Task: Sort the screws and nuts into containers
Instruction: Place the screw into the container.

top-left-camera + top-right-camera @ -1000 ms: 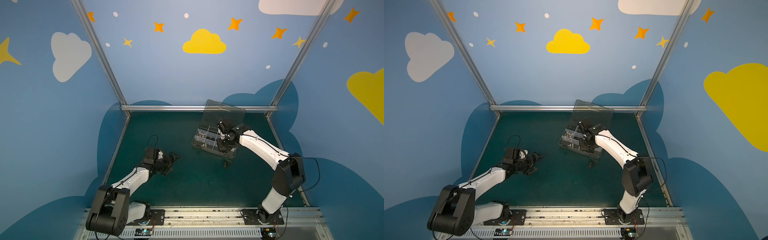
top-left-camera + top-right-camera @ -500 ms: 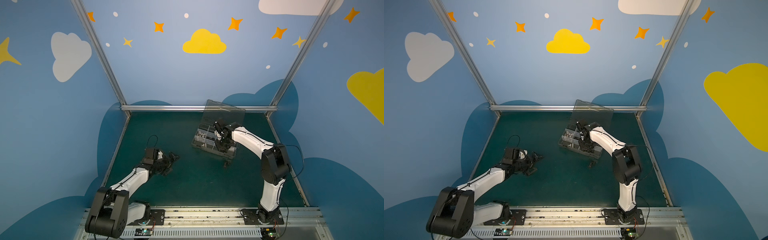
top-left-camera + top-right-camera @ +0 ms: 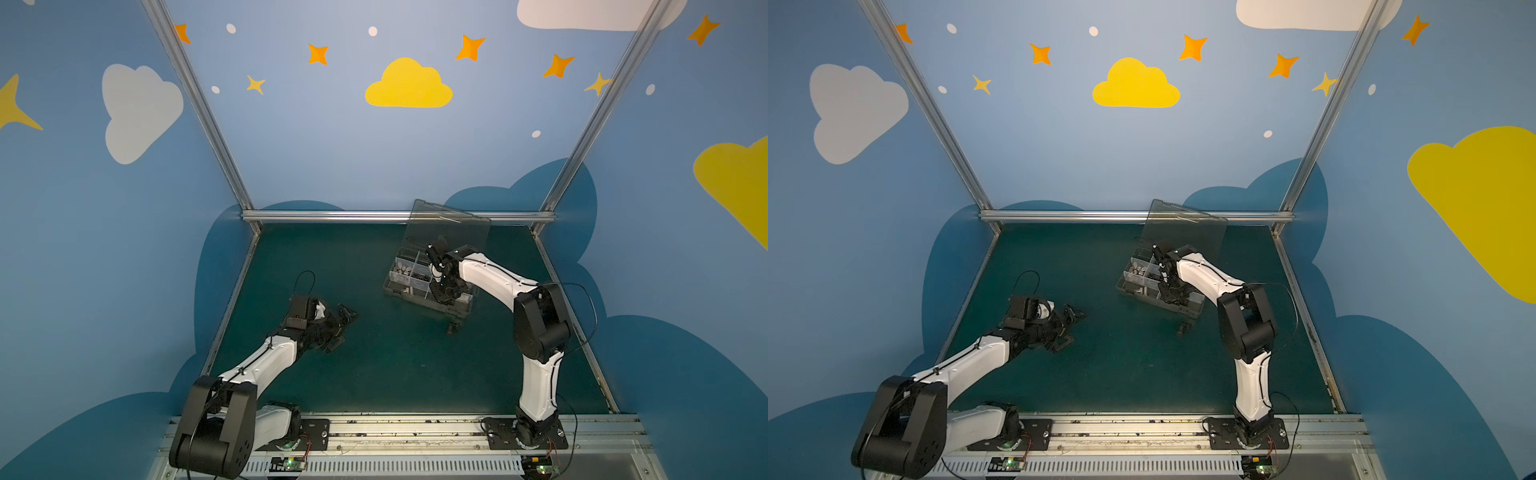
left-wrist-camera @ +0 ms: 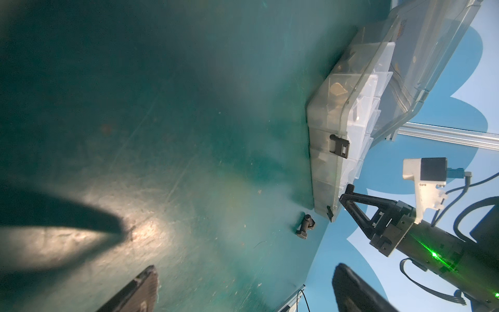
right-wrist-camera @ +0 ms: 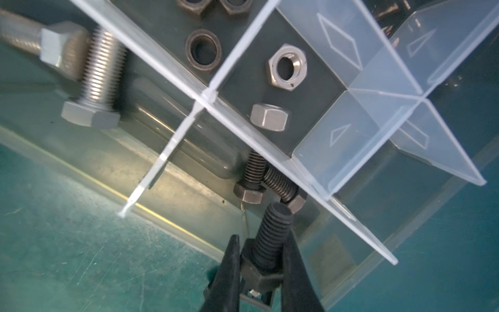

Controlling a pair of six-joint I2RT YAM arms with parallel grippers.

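A dark green mat (image 3: 374, 374) is covering the floor of a booth whose blue walls are showing painted clouds and stars. Towards the back right of the mat, the clear greyish organizer box (image 3: 405, 291) (image 3: 1133, 289) (image 4: 324, 151) is sitting with its transparent lid (image 3: 453, 228) standing open.

The right wrist view is showing the compartments:
- two short black screws (image 5: 248, 178) are lying in one near the front wall
- silver nuts (image 5: 286, 67) are lying in the next one
- dark nuts (image 5: 204, 50) and silver hex bolts (image 5: 94, 81) are lying further along

The right gripper (image 5: 263, 240) (image 3: 445, 293) (image 4: 348, 197) is pinching another black screw (image 5: 272, 232) by its head end. Its threaded shank is pointing past the fingertips at the compartment holding the black ones. The right arm is rising from the front rail, bending at a high elbow and reaching back over the box's front edge, with the wrist tipping down.

Two loose black screws are lying together on the mat just in front of the box.

Well apart on the left, the left arm is stretching low over the mat. The left gripper (image 3: 341, 328) (image 3: 1069, 328) (image 4: 243, 291) is lying turned on its side, spreading its jaws wide and gripping nothing.
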